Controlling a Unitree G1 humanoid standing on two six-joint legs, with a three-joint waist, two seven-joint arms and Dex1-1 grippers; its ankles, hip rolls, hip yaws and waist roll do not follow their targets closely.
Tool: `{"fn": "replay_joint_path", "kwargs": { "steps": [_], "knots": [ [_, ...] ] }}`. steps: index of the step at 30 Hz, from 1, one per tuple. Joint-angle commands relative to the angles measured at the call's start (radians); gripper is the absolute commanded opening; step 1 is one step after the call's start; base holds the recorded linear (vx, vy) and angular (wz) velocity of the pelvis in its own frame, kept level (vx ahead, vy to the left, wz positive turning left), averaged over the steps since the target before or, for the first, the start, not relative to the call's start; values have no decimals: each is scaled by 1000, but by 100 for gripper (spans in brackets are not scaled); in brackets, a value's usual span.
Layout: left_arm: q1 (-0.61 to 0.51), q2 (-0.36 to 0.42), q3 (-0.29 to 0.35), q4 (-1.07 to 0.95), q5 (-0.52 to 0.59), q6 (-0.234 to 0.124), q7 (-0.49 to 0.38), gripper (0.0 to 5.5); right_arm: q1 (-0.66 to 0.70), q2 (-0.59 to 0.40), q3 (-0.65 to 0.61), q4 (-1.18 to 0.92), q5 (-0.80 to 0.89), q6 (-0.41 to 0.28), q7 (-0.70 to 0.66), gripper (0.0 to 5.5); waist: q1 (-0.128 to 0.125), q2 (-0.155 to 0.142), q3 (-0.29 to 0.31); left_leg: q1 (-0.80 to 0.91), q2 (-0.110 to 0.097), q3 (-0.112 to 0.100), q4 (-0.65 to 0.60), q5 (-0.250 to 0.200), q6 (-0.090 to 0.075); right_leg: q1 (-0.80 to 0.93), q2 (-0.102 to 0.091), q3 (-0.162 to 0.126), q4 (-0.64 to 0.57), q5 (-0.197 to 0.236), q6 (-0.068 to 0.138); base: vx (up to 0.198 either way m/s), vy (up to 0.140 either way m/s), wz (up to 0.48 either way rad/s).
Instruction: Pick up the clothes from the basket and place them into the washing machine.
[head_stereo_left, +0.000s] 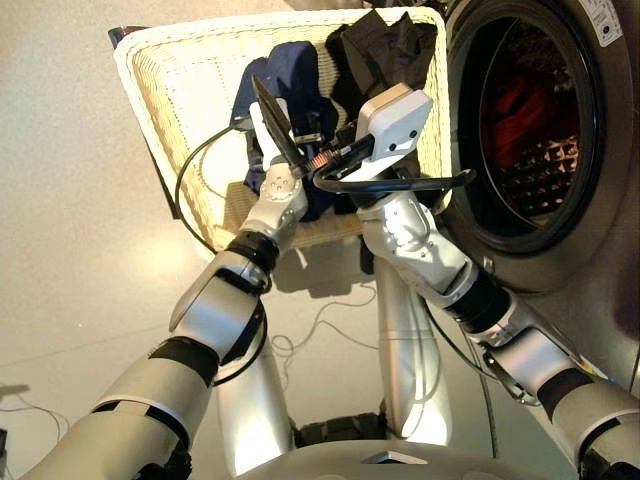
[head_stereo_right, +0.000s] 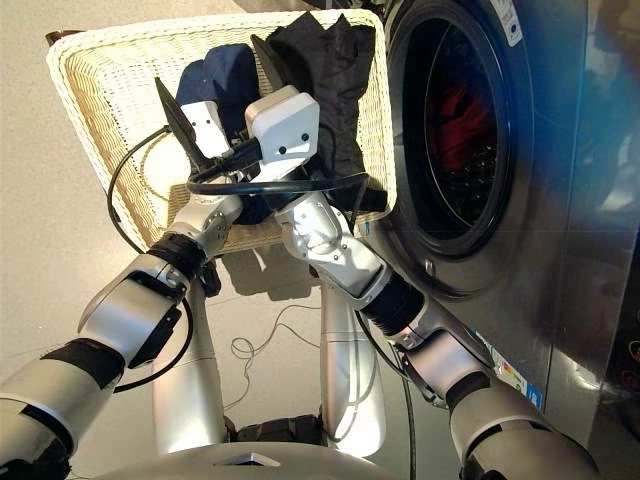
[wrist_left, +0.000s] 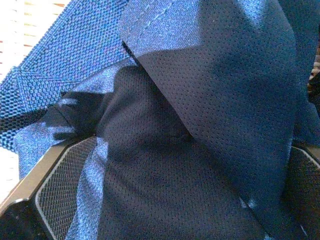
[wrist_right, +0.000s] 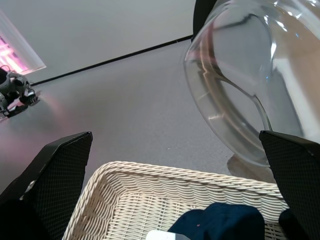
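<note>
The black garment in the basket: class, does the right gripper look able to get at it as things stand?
Probably yes: the right gripper is open and empty above the basket, and the black garment lies uncovered beside it.

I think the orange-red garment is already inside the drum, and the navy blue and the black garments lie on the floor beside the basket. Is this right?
Not quite. The orange-red garment is inside the drum of the dark grey washing machine, but the navy blue garment and the black garment lie in the cream-white woven wicker basket, not on the floor. The left eye view shows this.

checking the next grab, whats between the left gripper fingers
Navy blue garment fills the gap between the left gripper fingers, in the left wrist view.
</note>
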Motion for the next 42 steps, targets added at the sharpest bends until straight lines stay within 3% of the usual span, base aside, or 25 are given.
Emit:
{"fn": "replay_joint_path", "kwargs": {
  "steps": [1,9,20,21,22,26,27,28,31,33,37,39,41,42],
  "knots": [
    [-22,-21,25,124,16,63,-16,0,-30,59,3,-130,25,-54,8,550,-20,-27,-8,-53,-16,-10,148,-73,13,-2,-9,-10,-61,104,62,0,0,0],
    [-2,-26,17,94,23,57,-17,0,-15,38,-17,-115,32,-45,10,550,-16,-20,-8,-27,-20,-9,114,-59,16,21,-13,-13,-86,119,62,0,0,0],
    [70,-22,31,16,90,30,-2,0,94,-69,-99,-68,-38,-22,-22,550,-15,-22,-8,138,-36,8,-87,0,7,177,-37,-17,-254,173,75,18,4,1],
    [112,-8,32,-61,132,2,24,0,145,-90,-131,-62,-54,-22,-30,550,-12,-17,-8,190,-47,10,-143,16,6,226,-39,-17,-302,184,80,55,-4,53],
    [114,-9,31,-63,132,2,25,0,146,-89,-131,-63,-54,-21,-30,550,-11,-18,-8,194,-48,11,-146,18,6,229,-39,-17,-304,184,80,111,2,13],
    [269,61,1,-364,246,-71,41,0,241,-115,-214,-23,-96,-12,-40,550,5,-3,-8,329,-78,28,-289,58,6,347,-45,-17,-427,224,96,91,11,-37],
    [271,61,1,-365,247,-71,42,0,242,-115,-214,-23,-96,-12,-40,550,6,-5,-8,332,-78,29,-292,59,6,349,-45,-17,-428,224,96,101,33,9],
    [342,82,14,-479,282,-95,45,0,263,-109,-229,0,-101,-6,-27,550,16,1,-11,383,-85,32,-340,70,11,390,-44,-14,-469,234,101,101,21,-49],
    [400,101,37,-584,312,-124,39,0,286,-105,-238,11,-95,-5,-9,550,26,2,-15,431,-93,40,-380,79,9,436,-49,-16,-511,243,107,88,9,-197],
    [475,136,64,-729,342,-148,10,0,309,-114,-249,13,-81,6,36,550,38,14,-24,491,-107,47,-442,92,4,492,-59,-20,-564,259,116,105,19,-119],
    [522,181,90,-856,352,-170,-49,0,314,-157,-237,5,-55,35,123,550,45,19,-43,535,-121,55,-494,112,-3,529,-68,-19,-604,276,120,74,15,41],
    [565,222,108,-974,320,-182,-136,0,309,-233,-214,-19,-28,85,227,550,55,20,-56,563,-121,55,-507,108,-4,557,-73,-23,-618,274,123,65,-4,83],
    [570,230,107,-1002,309,-183,-161,0,307,-253,-210,-31,-21,94,244,550,55,21,-60,565,-122,53,-510,112,-4,561,-76,-24,-625,279,123,0,0,0],
    [583,247,110,-1076,241,-196,-239,0,292,-305,-196,-59,5,113,310,550,61,28,-59,574,-124,50,-504,106,-5,572,-77,-24,-623,277,124,0,0,0]
  ]
}}
